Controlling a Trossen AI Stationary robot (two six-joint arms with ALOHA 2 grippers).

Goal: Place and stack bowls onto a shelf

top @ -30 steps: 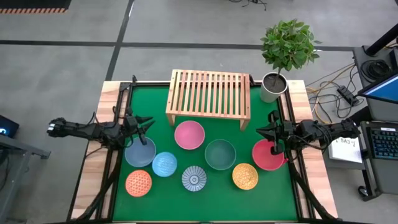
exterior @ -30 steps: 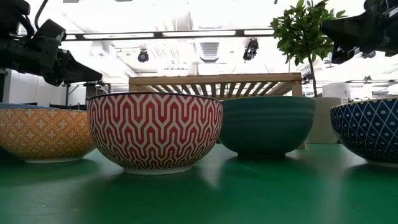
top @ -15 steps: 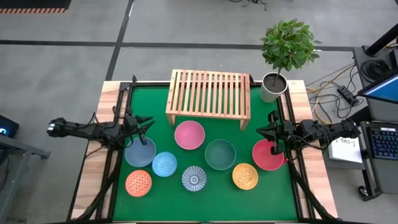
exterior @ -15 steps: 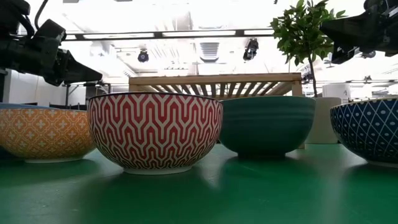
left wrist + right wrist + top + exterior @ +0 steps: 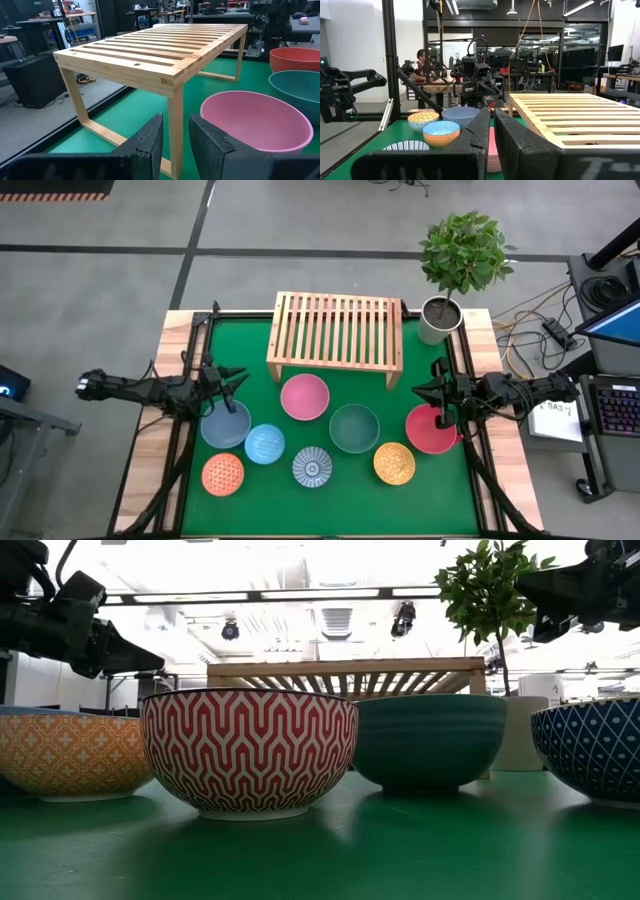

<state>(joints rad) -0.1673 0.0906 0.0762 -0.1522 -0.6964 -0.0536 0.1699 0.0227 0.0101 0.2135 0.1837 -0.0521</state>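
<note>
Eight bowls rest on their bases on the green mat. The larger ones are slate blue (image 5: 225,425), pink (image 5: 305,396), dark green (image 5: 354,428) and red (image 5: 432,429). In front of them sit the light blue (image 5: 265,444), orange patterned (image 5: 223,474), grey-white (image 5: 312,467) and yellow (image 5: 394,463) bowls. The light-wood shelf (image 5: 335,335) stands on its side legs at the far middle, with nothing on its slats. My left gripper (image 5: 232,378) hovers above the slate blue bowl's far rim, its fingers a narrow gap apart (image 5: 176,125). My right gripper (image 5: 430,383) hovers above the red bowl's far rim, shut (image 5: 492,120).
A potted plant in a white pot (image 5: 438,320) stands at the far right corner beside the shelf. Bare mat lies between the shelf's legs and along the near edge (image 5: 330,515). In the low view a red-zigzag bowl (image 5: 250,750) fills the foreground.
</note>
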